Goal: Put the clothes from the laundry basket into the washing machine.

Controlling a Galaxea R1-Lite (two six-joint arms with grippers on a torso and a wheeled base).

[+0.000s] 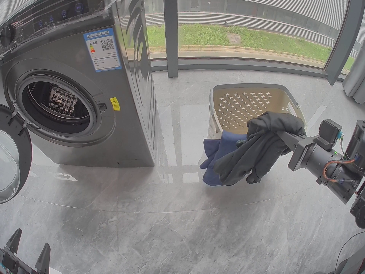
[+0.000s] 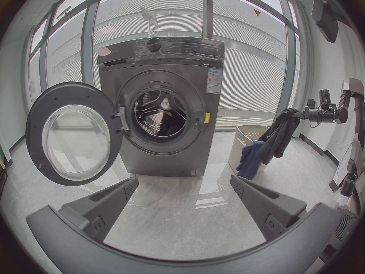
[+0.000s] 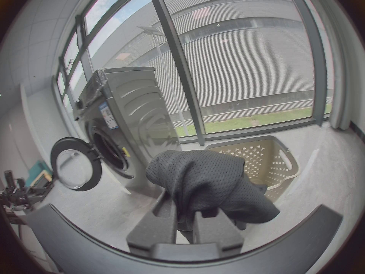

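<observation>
My right gripper is shut on a dark grey garment, held in the air above the near rim of the beige laundry basket. A blue cloth hangs over the basket's front edge toward the floor. The grey washing machine stands to the left, drum empty, its round door swung wide. My left gripper stays open low at the near left, facing the machine.
Glossy grey floor lies bare between the machine and the basket. A glass wall with dark frames runs behind both. A curtain hangs at the far right.
</observation>
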